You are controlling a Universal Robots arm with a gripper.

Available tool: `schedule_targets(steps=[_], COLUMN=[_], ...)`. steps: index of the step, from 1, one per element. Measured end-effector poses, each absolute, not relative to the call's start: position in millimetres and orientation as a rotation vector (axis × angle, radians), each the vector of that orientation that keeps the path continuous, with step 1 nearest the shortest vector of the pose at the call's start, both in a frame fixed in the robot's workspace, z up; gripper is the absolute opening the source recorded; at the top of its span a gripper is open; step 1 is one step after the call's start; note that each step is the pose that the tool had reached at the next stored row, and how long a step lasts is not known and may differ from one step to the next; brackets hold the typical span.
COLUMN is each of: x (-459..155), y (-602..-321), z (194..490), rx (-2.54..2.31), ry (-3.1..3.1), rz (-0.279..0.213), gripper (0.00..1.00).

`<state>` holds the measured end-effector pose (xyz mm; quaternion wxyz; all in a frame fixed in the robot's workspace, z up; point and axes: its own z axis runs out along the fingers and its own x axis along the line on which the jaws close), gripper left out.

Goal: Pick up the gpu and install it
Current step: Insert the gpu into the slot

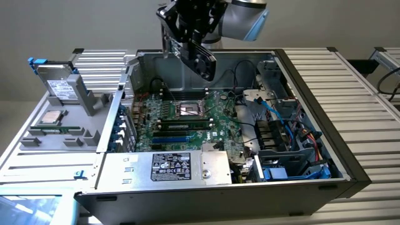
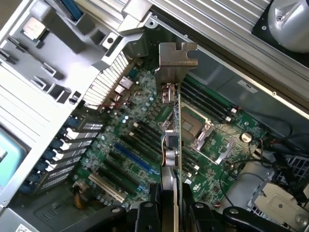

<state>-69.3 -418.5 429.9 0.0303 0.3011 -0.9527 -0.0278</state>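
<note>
Above the motherboard [image 1: 216,110] the gpu [image 1: 201,60] hangs well apart from it. It is clamped on edge in the gripper [image 2: 170,215], whose jaws are closed narrow on the card, and its silver bracket [image 2: 177,57] is at the end away from the gripper. The pick-up looks done. Installing is not: the card touches no socket, and the blue slot [image 2: 129,155] on the motherboard lies bare.

Plain grey wall [image 1: 75,23] seen behind open computer case [image 1: 206,204]; soft, even light spread across it. Ribbed aluminium worktop [image 1: 368,103] laid beneath case, exposed to exterior view's right of it. Second ribbed metal frame [image 1: 386,54] glimpsed beyond case, farther right. Pale blue panel [image 1: 28,206] seen off case's near corner, exterior view's left.
</note>
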Motion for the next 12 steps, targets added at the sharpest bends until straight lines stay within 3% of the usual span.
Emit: schedule_targets(steps=[12], x=[-69.3], y=[-418.5], z=[429.1], rx=[1.241], ry=[-2.813], rz=[-0.075], gripper=[0.28])
